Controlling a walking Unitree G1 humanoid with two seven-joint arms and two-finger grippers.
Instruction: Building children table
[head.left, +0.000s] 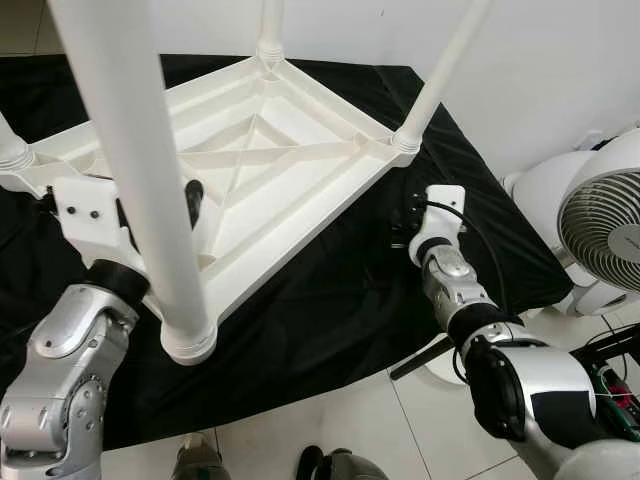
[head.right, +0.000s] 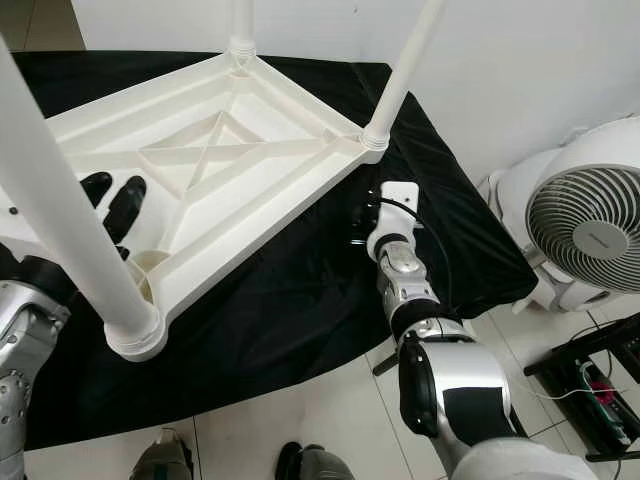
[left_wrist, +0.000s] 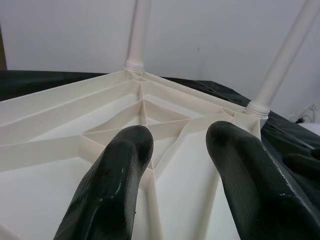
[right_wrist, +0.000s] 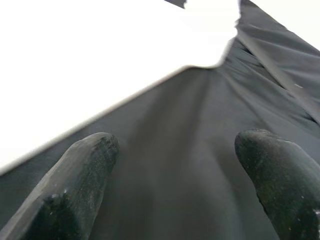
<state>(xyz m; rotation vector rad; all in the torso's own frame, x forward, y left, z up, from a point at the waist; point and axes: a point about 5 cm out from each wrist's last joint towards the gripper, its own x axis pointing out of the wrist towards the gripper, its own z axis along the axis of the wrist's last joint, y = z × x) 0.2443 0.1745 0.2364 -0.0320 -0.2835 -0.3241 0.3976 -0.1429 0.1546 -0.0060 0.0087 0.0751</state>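
both pairs of fingers are spread and grasp nothing. the white table (head.left: 270, 150) lies upside down on the black cloth (head.left: 330, 300), with all four legs seated in their corners (so assembly looks nearly done; turning it upright seems left). the near leg (head.left: 140, 170) rises beside the left gripper (head.right: 112, 200). the right gripper (right_wrist: 175, 165) hovers over cloth, right of the table.
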